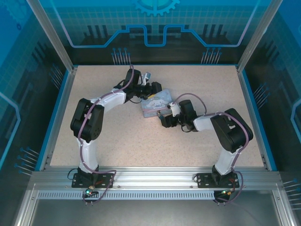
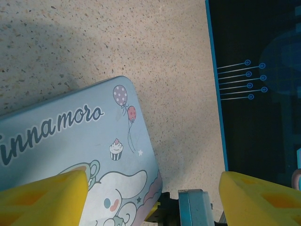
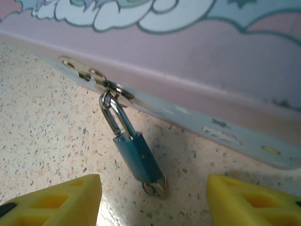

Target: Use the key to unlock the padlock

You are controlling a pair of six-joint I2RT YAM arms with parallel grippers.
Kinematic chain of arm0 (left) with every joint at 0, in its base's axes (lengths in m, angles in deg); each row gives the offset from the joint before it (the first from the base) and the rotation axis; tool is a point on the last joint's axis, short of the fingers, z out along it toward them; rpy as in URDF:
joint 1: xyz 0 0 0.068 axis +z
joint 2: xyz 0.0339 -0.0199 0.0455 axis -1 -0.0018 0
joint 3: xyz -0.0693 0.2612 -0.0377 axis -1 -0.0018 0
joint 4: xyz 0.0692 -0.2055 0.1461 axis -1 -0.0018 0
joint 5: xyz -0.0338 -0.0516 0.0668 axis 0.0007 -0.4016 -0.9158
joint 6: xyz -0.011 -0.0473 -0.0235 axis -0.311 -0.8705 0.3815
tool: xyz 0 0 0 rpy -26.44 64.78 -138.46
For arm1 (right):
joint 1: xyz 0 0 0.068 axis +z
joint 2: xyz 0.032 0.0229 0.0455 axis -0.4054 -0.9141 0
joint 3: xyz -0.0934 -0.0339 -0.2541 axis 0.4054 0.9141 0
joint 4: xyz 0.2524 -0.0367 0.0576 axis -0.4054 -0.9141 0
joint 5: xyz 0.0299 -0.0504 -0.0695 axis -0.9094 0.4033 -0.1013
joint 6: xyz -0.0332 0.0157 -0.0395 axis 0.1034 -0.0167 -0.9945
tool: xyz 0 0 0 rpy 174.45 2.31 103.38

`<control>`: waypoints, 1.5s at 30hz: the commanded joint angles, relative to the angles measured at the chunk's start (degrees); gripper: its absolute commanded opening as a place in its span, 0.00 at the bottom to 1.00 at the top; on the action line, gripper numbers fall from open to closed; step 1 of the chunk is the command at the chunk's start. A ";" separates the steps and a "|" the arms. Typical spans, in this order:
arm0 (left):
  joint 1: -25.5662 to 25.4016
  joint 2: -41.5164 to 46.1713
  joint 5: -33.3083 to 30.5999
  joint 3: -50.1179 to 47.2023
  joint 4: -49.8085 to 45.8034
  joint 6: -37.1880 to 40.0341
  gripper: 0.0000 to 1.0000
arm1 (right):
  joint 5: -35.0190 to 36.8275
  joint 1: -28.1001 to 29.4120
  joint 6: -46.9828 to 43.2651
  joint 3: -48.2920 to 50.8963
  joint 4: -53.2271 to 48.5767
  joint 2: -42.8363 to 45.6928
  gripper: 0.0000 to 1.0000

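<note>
Padlock (image 3: 138, 157) lies on worktop (image 3: 42, 141) at the near edge of tin (image 3: 188, 61), shackle through the tin's hasp (image 3: 94, 77). key (image 3: 154, 187) looks seated in its near end. Right hand (image 3: 153, 200) open, fingers either side of padlock, gripping nothing. Left hand (image 2: 153, 193) open, one finger over tin lid, holding nothing.

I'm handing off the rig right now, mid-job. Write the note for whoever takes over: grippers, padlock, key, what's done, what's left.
Left gripper: open, over a corner of the tin, not clamping it.
Right gripper: open, empty, facing the padlock.
Padlock: shackle looks shut through the tin's hasp, body lying on the table.
Key: a small round metal piece at the padlock's lower end may be it; cannot tell.
Done: no unlocking visible.
Left: grip the key, turn it, free the shackle.
</note>
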 commanded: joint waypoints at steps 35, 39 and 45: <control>-0.19 -0.79 -2.46 -3.69 -1.11 2.16 0.74 | 17.48 6.92 -2.32 1.75 0.38 1.93 0.12; -0.48 0.73 -2.82 -6.71 0.41 1.30 0.74 | 29.66 10.58 -2.91 0.93 -2.75 2.68 0.12; -1.37 3.74 -4.16 -11.48 1.85 0.49 0.73 | 42.86 12.68 0.43 1.33 -5.37 3.92 0.12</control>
